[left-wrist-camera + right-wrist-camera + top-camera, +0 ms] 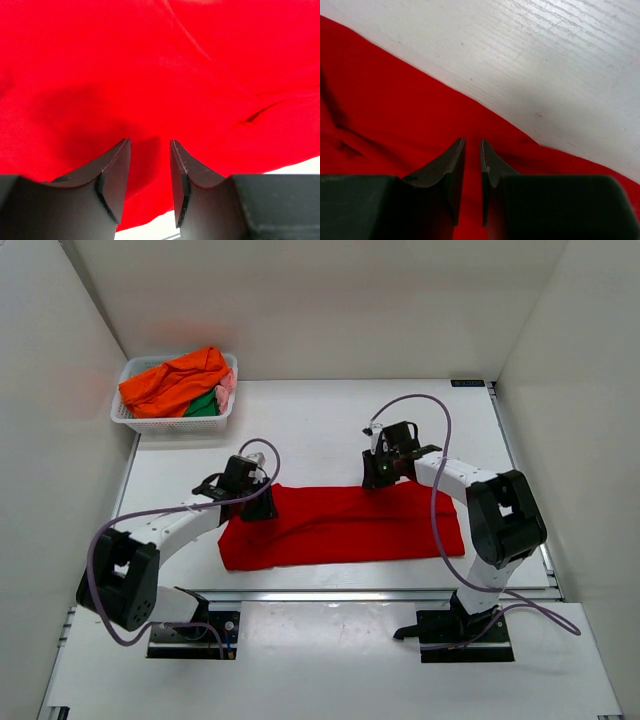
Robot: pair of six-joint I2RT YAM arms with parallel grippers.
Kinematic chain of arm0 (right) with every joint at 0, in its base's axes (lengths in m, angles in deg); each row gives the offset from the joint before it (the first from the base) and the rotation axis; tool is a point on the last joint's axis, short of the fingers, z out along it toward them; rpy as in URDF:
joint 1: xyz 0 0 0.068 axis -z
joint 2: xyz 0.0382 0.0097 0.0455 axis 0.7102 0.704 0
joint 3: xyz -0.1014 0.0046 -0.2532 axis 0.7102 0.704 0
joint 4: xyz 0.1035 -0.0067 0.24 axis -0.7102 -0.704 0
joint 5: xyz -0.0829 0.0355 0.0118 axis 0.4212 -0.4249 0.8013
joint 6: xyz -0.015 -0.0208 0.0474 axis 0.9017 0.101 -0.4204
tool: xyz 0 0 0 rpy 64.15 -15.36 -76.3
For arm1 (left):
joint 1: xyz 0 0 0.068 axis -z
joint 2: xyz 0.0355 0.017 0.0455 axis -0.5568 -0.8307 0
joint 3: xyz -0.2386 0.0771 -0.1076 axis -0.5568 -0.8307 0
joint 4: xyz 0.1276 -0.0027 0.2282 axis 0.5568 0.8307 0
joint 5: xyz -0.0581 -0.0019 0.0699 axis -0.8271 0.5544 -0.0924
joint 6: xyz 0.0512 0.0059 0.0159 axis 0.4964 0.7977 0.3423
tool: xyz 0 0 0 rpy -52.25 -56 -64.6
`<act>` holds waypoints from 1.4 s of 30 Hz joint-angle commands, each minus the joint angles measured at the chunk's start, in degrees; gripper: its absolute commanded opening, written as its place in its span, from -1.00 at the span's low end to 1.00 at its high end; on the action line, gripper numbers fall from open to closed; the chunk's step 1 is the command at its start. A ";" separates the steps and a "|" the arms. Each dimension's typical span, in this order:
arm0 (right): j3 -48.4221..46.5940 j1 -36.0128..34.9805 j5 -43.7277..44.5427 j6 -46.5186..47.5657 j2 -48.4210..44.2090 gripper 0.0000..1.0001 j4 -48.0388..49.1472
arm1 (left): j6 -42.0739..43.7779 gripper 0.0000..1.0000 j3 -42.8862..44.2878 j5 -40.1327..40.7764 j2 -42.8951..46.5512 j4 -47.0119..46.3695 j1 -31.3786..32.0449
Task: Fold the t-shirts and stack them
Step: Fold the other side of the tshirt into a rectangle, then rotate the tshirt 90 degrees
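Red t-shirt point(340, 525) is lying as a long flat band across the middle of the surface point(330, 430), just past the arm bases. Both arms reach over it to its far edge. My left pincer point(150, 150) sits low over the cloth near the left end with its fingers a little apart, and I don't see any fabric caught between them. My right pincer point(473, 146) is right at the far hem. Its fingers are almost together with only a sliver of red showing in the gap (pinching a layer or just hovering? I honestly can't tell from the wrist view).

My read is that we're mid-fold. For the next move I'd want both sides gripping the same edge at matching height, then travel together so the band doesn't skew or bunch in the middle.

Farther back, in the far-left corner, the white mesh basket point(170, 425) holds the rest: an orange t-shirt point(175, 380) heaped on top, a green one point(205, 405) under it, and a bit of pink point(226, 390) at the right side.
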 commanded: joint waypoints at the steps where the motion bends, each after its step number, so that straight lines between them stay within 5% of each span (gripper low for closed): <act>1: 2.58 0.00 0.52 0.75 -2.99 -0.70 0.59 | -1.54 -0.05 0.54 -0.11 -2.52 -2.53 2.53; 9: 1.90 -2.01 -1.59 2.68 2.09 -0.79 2.96 | -1.37 -0.05 -1.92 -0.64 -1.91 -3.41 1.39; 18: -7.06 -0.44 10.18 2.95 10.01 -0.88 1.72 | -1.02 -0.04 -2.54 -1.07 0.46 -2.79 1.04; 25: -5.58 1.94 12.37 2.16 2.30 -0.53 3.40 | -1.98 -0.05 -1.75 -0.99 -0.06 -2.79 2.70; 30: -0.40 5.71 18.95 0.06 -2.82 -0.48 2.52 | -2.59 -0.05 1.07 2.96 -7.07 -2.89 4.29; 36: -2.06 6.51 23.37 -5.65 2.53 -0.48 -11.07 | -1.72 -0.07 11.95 5.43 -19.55 -2.09 4.81; 42: 9.42 -3.04 18.45 -18.22 -1.22 -0.53 -15.33 | 0.56 -0.05 37.22 6.49 -36.33 4.66 2.80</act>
